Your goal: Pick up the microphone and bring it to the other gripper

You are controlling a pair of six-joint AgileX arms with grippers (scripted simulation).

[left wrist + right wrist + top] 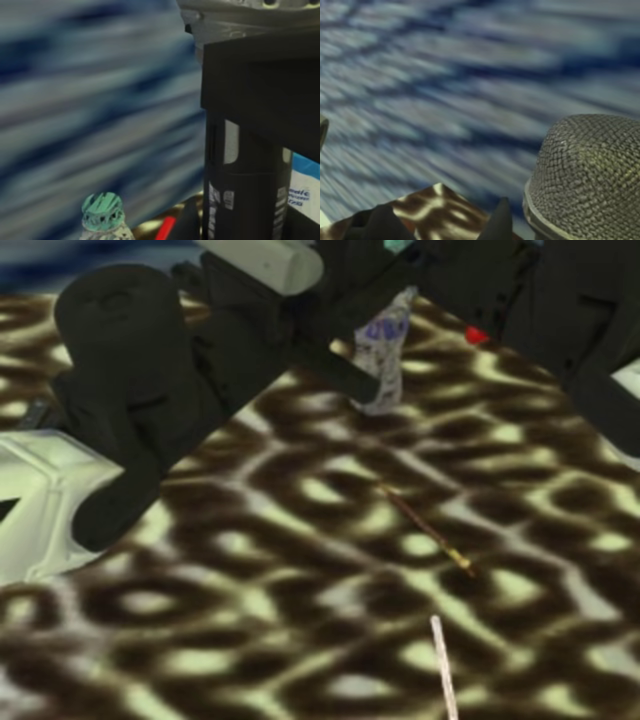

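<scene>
Microphone (pixel 590 175) head just beside right claw (pixel 440 220); claw fingers apart, nothing between

Both arms reach in high over the table's far edge, the left arm (pixel 130 390) bulking large at left.

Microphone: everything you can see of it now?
Of the microphone only the head shows, in the right wrist view: a rounded dome of silver-grey metal mesh with a smooth band at its base. It sits just beside the right hand, outside its open fingers. Handle and whatever holds it are unseen.
</scene>
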